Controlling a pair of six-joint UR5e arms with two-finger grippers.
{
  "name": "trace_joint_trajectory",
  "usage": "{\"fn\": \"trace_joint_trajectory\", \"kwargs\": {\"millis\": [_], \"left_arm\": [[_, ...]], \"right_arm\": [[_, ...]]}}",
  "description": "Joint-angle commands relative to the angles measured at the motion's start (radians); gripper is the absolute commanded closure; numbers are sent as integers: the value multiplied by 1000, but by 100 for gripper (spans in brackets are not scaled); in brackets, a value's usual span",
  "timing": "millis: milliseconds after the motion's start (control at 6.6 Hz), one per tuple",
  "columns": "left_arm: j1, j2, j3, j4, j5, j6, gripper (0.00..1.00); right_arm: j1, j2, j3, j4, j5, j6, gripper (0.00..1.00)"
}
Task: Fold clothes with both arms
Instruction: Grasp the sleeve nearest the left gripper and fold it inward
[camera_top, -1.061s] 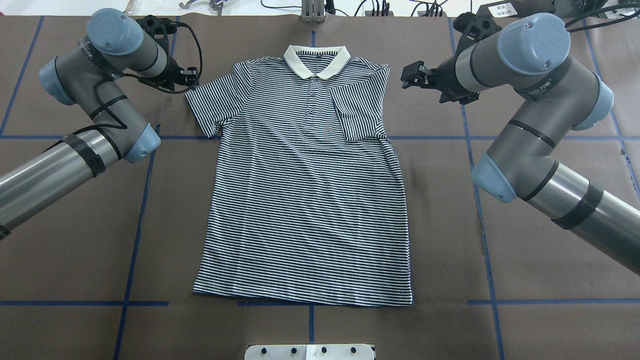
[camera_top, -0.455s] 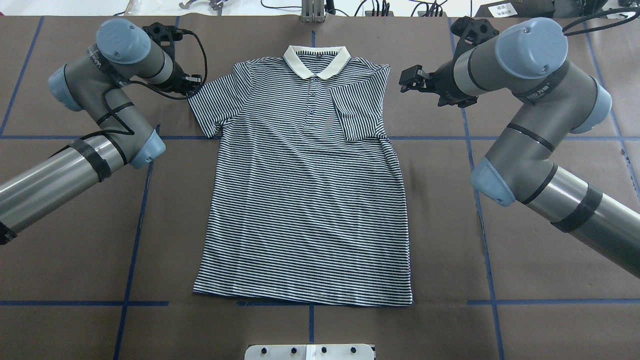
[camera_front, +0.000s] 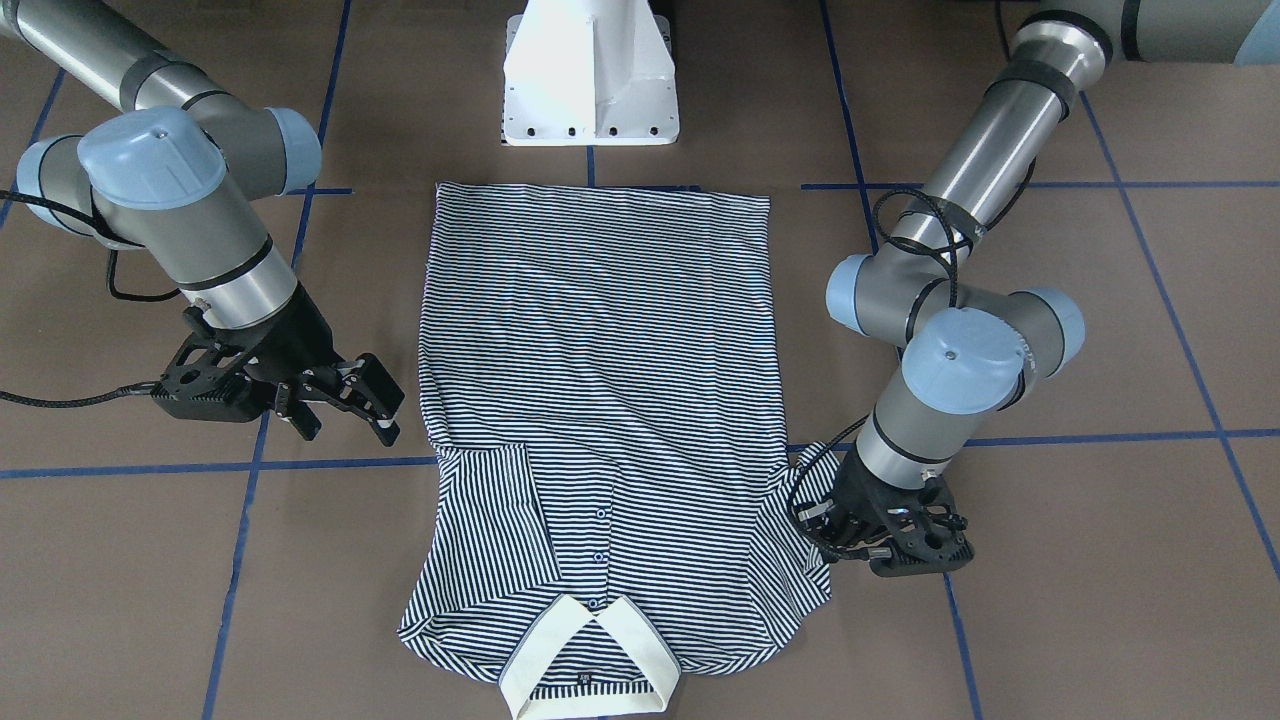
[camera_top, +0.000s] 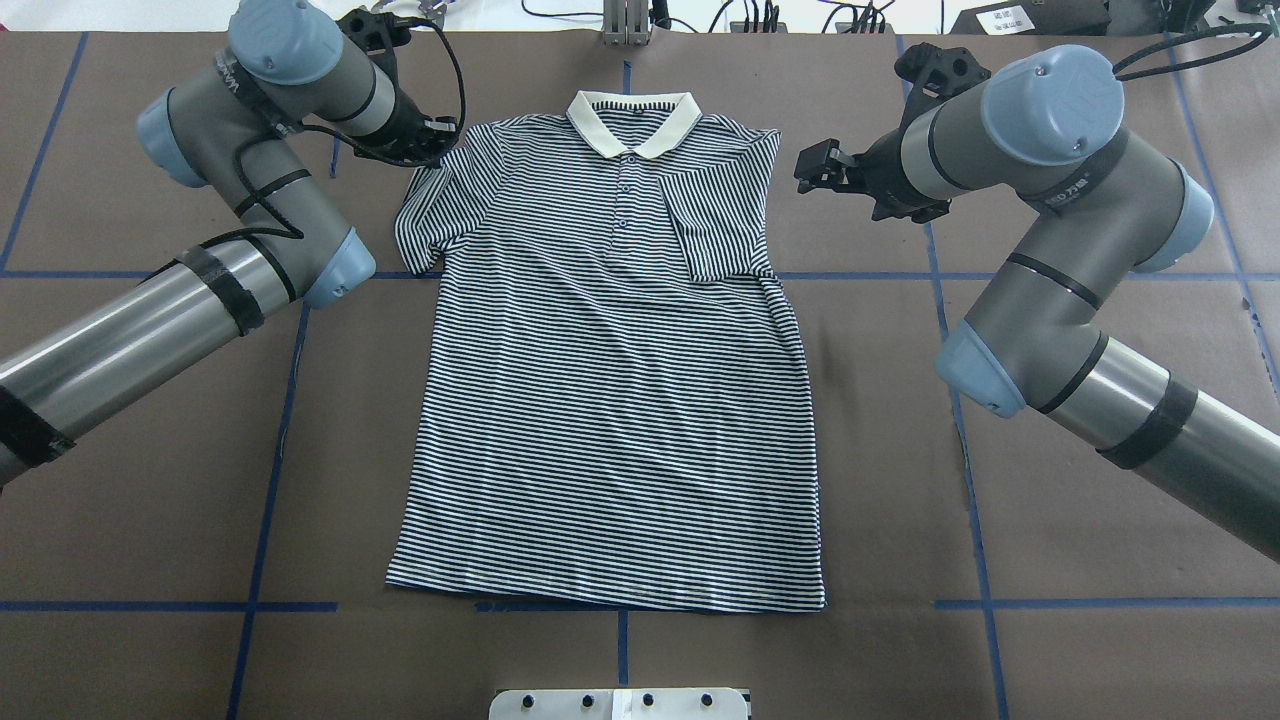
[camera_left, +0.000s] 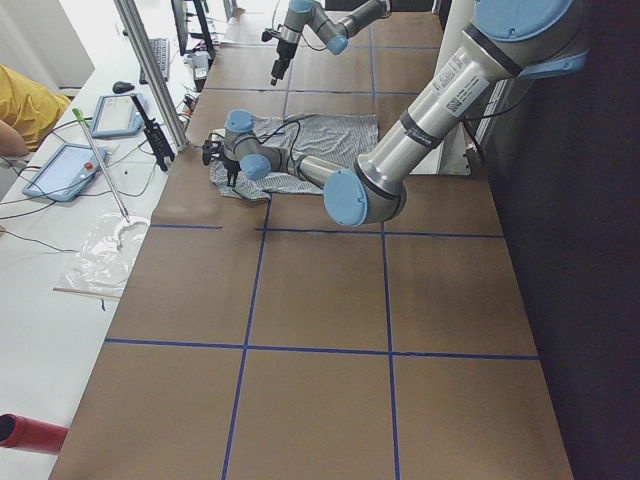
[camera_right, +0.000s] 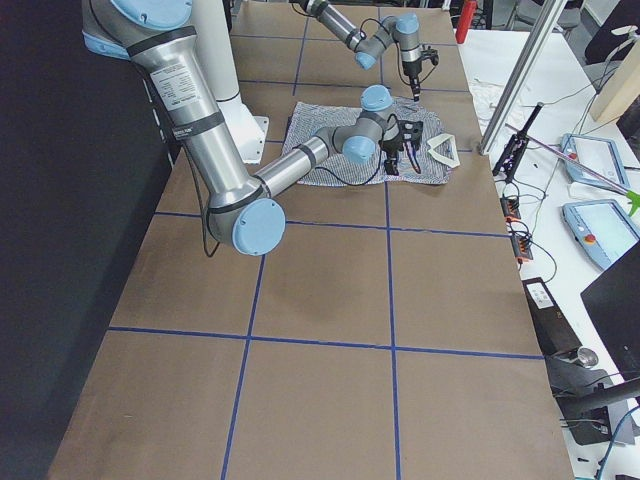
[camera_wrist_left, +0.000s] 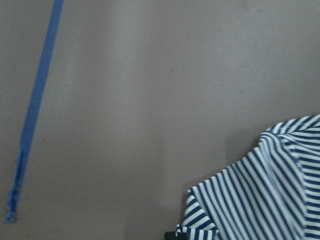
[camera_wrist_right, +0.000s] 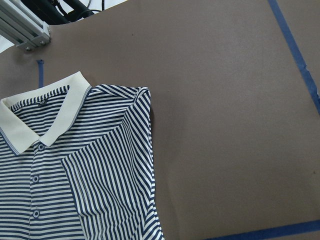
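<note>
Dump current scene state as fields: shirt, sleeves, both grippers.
garment: polo shirt, flat on table, front up, collar away from robot
right-side sleeve: folded in over chest
left-side sleeve: out sideways, edge bunched
left gripper: at that sleeve's edge, apparently shut on it
right gripper: open, over bare table beside shirt, clear of cloth
progress: one sleeve folded, body unfolded
</note>
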Motion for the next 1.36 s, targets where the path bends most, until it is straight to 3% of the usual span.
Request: {"fn": "trace_joint_trajectory", "kwargs": {"millis": [0,152,303,455,606,758,910,1213], "left_arm": [[102,-71,-20,9,-7,-187,100],[121,-94,20,7,-1,-215,100],[138,-119,67,-9,93,-218,100],[140,-140,104,-26,126,-220,82],[140,-142,98,-28,126,-220,21],[140,-133,54,-23,123,-220,12],[140,-87,-69,6,120,-238,12],[146,101,-383,33,-7,-298,12]], "right_arm": [[-5,2,-4,0,-1,-3,0],[-5,2,-10,2,-2,-6,0],[-8,2,-14,2,-2,-4,0],[-9,3,-16,2,-3,-4,0],[-9,6,-17,2,-3,-4,0],[-9,9,-17,0,-3,-3,0],[-9,14,-17,0,-2,2,0],[-114,0,66,0,-11,207,0]]}}
